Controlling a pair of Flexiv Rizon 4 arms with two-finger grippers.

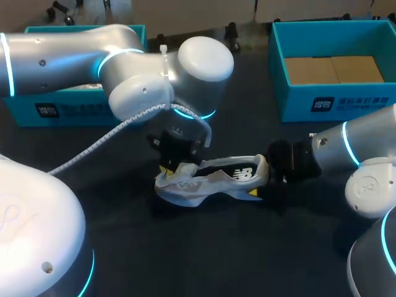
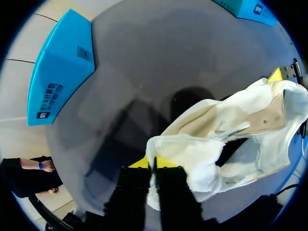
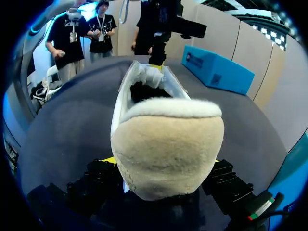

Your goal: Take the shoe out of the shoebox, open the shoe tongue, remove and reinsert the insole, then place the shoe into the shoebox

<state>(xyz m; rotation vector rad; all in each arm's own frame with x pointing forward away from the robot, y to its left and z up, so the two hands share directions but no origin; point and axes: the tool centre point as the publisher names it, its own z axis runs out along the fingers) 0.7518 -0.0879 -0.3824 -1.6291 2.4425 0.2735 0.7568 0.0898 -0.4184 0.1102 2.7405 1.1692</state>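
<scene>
A white shoe (image 1: 216, 179) stands upright on the dark table between my two grippers. My left gripper (image 1: 176, 166) comes down onto the toe end and is shut on the shoe's tongue (image 2: 178, 149), with white fabric pinched between its fingers (image 2: 137, 175). The shoe's tan inner lining (image 2: 260, 118) shows ahead of it. My right gripper (image 1: 263, 182) is shut on the shoe's heel (image 3: 168, 149), one finger on each side. The fleecy heel fills the space ahead of that gripper. The open teal shoebox (image 1: 334, 99) stands at the back right.
A second teal box part (image 1: 68, 111) lies at the back left, behind my left arm. Bare dark table surrounds the shoe in front and to both sides.
</scene>
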